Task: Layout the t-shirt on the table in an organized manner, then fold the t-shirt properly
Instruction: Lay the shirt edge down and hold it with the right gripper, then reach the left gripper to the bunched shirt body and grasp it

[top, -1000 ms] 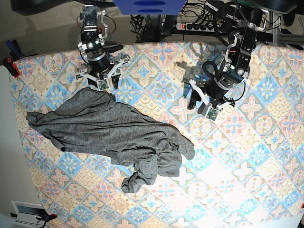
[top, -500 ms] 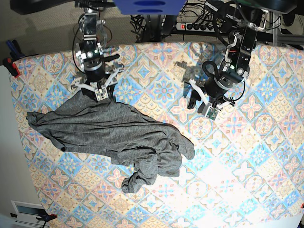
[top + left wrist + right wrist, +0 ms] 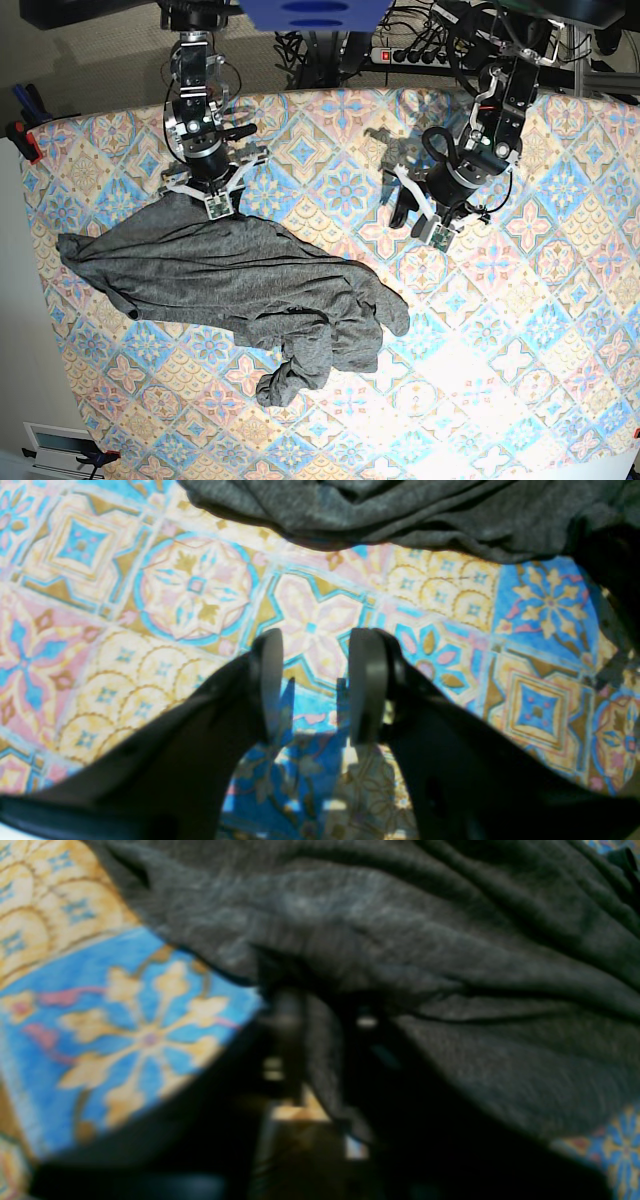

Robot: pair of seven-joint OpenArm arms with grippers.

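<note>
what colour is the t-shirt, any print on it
The t-shirt is dark heather grey, plain with no print visible; it shows best in the base view.

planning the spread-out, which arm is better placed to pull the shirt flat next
Right. The right gripper is at the t-shirt top edge, with fabric pinched between its jaws in its wrist view. The left gripper hangs open over bare table, clear of the cloth.

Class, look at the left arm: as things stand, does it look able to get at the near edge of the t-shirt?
Probably yes. The left gripper hangs open and empty over bare table, and the t-shirt edge lies just ahead with nothing between them. The right gripper is at the shirt's far edge.
</note>
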